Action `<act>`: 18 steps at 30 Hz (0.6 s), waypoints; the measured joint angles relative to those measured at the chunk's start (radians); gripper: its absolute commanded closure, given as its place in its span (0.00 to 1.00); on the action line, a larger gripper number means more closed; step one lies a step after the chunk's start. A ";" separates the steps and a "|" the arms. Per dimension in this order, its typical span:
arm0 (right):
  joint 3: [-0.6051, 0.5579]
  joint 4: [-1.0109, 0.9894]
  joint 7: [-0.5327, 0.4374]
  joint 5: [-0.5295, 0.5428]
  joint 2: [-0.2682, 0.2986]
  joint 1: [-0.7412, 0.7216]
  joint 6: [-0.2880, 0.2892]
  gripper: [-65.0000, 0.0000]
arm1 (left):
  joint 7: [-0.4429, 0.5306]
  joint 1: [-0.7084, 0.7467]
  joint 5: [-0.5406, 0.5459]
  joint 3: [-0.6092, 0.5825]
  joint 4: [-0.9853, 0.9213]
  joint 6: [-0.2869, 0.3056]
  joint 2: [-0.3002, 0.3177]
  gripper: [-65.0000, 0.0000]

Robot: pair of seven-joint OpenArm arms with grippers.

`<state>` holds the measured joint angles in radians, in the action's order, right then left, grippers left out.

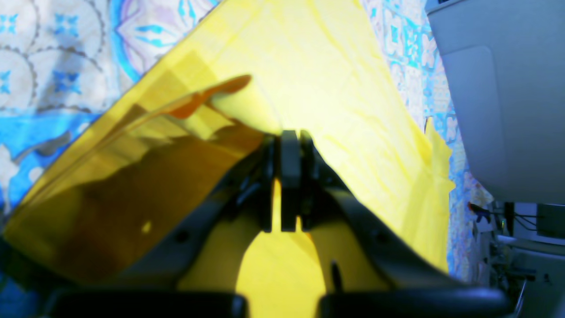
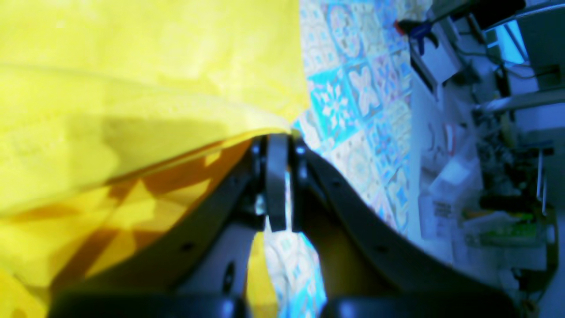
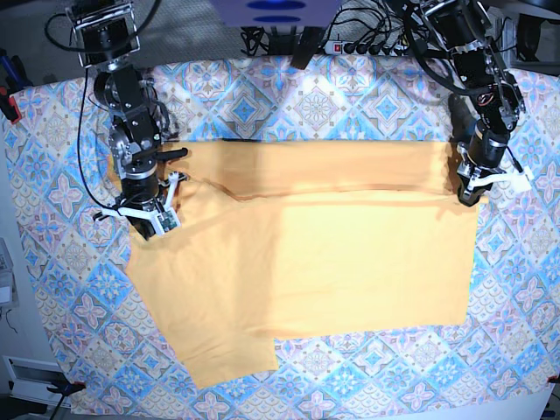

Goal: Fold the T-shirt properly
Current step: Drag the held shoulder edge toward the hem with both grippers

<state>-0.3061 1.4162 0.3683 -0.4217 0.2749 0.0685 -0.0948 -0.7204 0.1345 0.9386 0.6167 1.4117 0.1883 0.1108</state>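
Left wrist view first: the left gripper (image 1: pixel 289 145) has its jaws pressed together on an edge of the plain pale yellow-orange soft fabric T-shirt (image 1: pixel 318 79), and from the jaws the cloth runs away ahead and to the right in a bright flat sheet, while to the left of the jaws a lifted fold hangs in shadow with a curled orange lip above it. The blue-pink-beige tile-patterned cloth (image 1: pixel 53 57) covering the worktop shows beyond the shirt on both sides. Over to the right wrist view: the right gripper (image 2: pixel 279 145) is likewise clamped, jaws nearly touching with a thin yellow hem pinched at their tips; the shirt lies wholly to the left of these jaws and ahead of them, patterned cloth to the right. Now the base view, where the relation is clearest: the shirt spreads across the middle of the worktop with its long axis running side to side, one band already doubled over along the far edge. The left gripper (image 3: pixel 473 185) holds the far corner at one end, the right gripper (image 3: pixel 150 216) holds the fabric at the other end, so the two grips stand well apart along that long axis. Both are on the far side; the loose body lies towards the near edge from each pair of jaws, and I judge that held edge has already been carried over and must now be laid down and let go about where it is.
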 measured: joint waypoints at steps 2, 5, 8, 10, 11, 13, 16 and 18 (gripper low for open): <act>-0.044 -0.037 -0.006 0.001 -0.001 -0.016 0.001 0.99 | 0.000 -0.001 0.000 0.000 0.000 0.000 0.000 1.00; -0.089 -0.077 -0.050 0.003 -0.004 -0.026 0.008 0.99 | 0.000 -0.001 0.000 0.000 0.000 0.000 0.000 1.00; -0.085 -0.089 -0.050 0.001 -0.003 -0.038 -0.002 0.94 | 0.000 -0.001 -0.002 0.000 0.000 0.000 0.000 1.00; -0.082 -0.084 -0.050 -0.001 0.000 -0.040 -0.008 0.90 | -0.001 -0.001 -0.001 0.000 0.000 -0.003 0.000 0.92; -0.082 -0.082 -0.051 -0.001 0.002 -0.039 -0.008 0.87 | -0.001 -0.001 0.000 0.000 0.000 -0.004 0.000 0.85; -0.074 -0.082 -0.054 0.000 0.001 -0.035 -0.005 0.83 | -0.001 0.000 -0.002 0.000 0.000 -0.008 -0.001 0.72; -0.037 -0.080 -0.054 -0.001 -0.003 -0.029 0.000 0.80 | 0.000 -0.001 0.000 0.000 0.000 -0.008 0.000 0.59; -0.020 -0.061 -0.054 -0.001 0.000 -0.025 -0.008 0.78 | -0.001 0.000 -0.002 0.000 0.000 -0.008 -0.001 0.54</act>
<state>-0.3260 1.3552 0.3141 -0.4225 0.2749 0.0433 -0.1028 -0.7212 0.1341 0.9371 0.6163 1.4117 0.1806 0.1101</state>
